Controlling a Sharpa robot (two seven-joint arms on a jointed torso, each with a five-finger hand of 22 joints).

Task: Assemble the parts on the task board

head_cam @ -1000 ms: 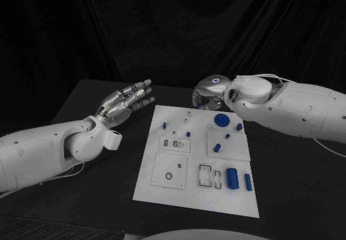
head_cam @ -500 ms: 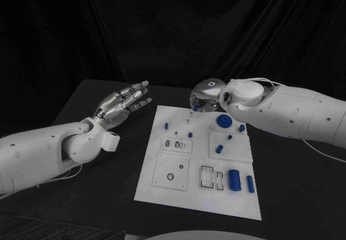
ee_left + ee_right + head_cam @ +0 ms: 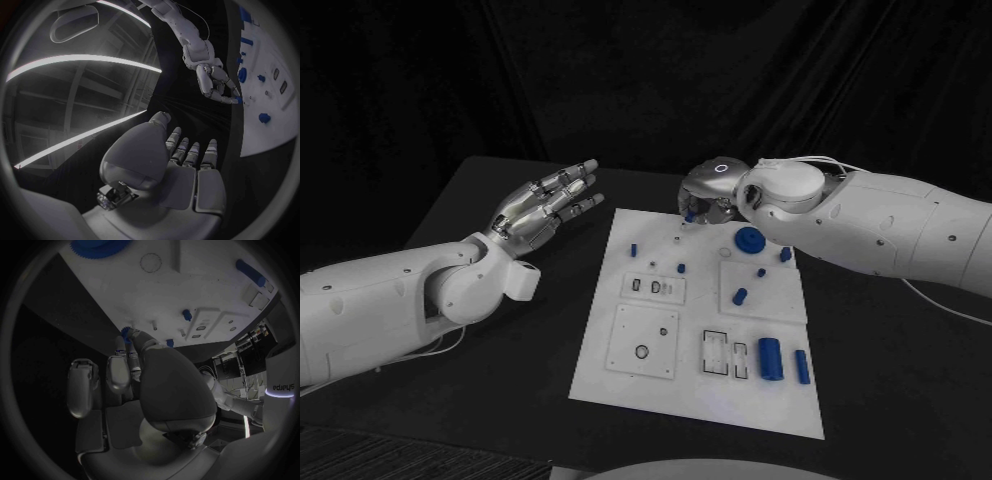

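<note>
Head view: white task board (image 3: pixel 635 385) flat on the black table (image 3: pixel 473 200), dotted with blue parts, a toothed blue gear (image 3: pixel 749 239) near its far edge. Left hand (image 3: pixel 548 205) off the board's left side, fingers spread, holding nothing. Right hand (image 3: pixel 710 196) over the board's far edge. Left wrist view: fingers (image 3: pixel 190 152) straight, apart. Right wrist view: small blue toothed part (image 3: pixel 127 332) pinched at the fingertips (image 3: pixel 133 342), just above the board.

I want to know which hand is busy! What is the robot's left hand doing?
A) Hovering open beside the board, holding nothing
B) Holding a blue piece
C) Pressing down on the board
A: the left hand hangs over the black table to the side of the board, fingers spread and nothing in it, while the right hand is at the board's far edge.
</note>
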